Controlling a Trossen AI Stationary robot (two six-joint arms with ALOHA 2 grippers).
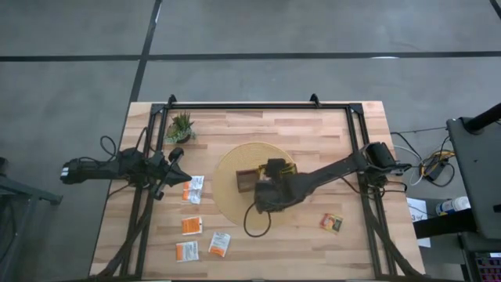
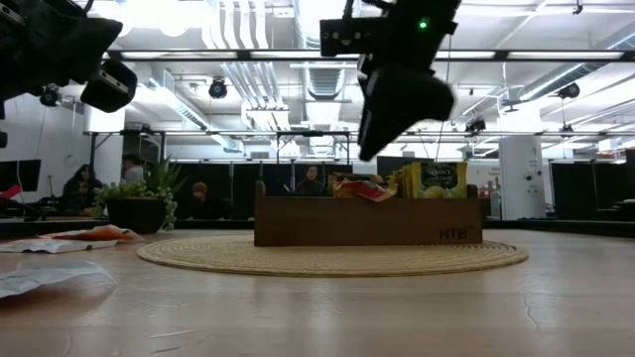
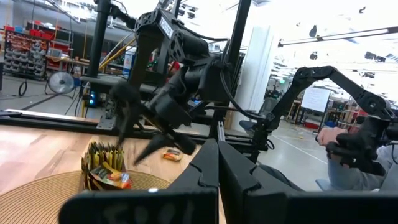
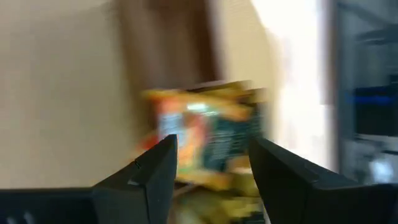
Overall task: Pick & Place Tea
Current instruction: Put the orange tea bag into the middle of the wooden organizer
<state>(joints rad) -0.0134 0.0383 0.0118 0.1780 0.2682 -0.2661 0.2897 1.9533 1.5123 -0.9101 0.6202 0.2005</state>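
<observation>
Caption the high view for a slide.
Right gripper, jaws open, over the wooden tray on a round mat; tea sachets lie nearby.

Several small flat square tea sachets are spread over the table. Four lie flat on its left part: a white-and-orange sachet (image 1: pixel 194 189) farthest back, an orange one (image 1: pixel 192 225) nearer, then another orange one (image 1: pixel 187 251) and a white-and-orange one (image 1: pixel 219 244) side by side near the front edge. A darker orange-brown sachet (image 1: pixel 332 223) lies alone on the right part, well apart from the others. More sachets, yellow-green packets (image 2: pixel 437 180) standing upright and an orange one (image 2: pixel 362 188) lying tilted across the top, sit in the dark wooden tray (image 2: pixel 367 222) at the middle of the table.
</observation>
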